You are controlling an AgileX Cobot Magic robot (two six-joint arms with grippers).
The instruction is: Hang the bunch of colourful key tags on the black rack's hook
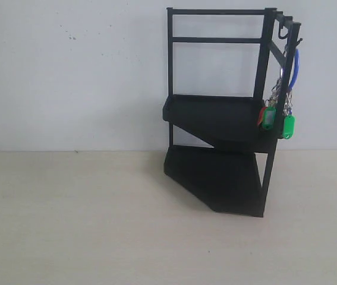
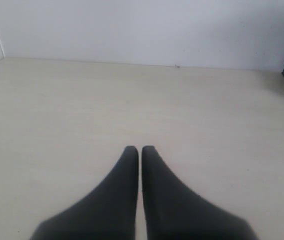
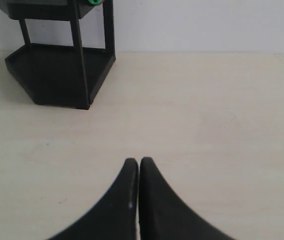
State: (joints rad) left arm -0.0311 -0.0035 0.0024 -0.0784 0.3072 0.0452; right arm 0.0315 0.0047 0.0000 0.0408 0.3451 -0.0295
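— Where is the key bunch right now?

— It's on the rack. Its blue loop is hung at the top of the front corner post, right where the little hook sticks out. The rings and tags dangle down alongside that post. One green tag hangs lowest, level with the upper shelf. Another green tag with a bit of red behind it sits just beside it, against the shelf's edge.

— And the rack itself?

— It stands upright on the desk, towards the right, with its back to the white wall.

— Is either pincer anywhere near the keys?

— No, both are well apart from them. The left pincer is closed, its two dark fingers meeting tip to tip with nothing between them. It sits over bare desk, and its own camera only catches a sliver of the rack's frame off to one side.

— What about the right one?

— The right pincer is the same: fingers pressed together and gripping nothing. Its camera sees the rack's lower shelf and legs some way off across open desk. Only a scrap of a green tag shows there, right at the rim of the picture. So the bunch hangs free, held up by the rack alone.
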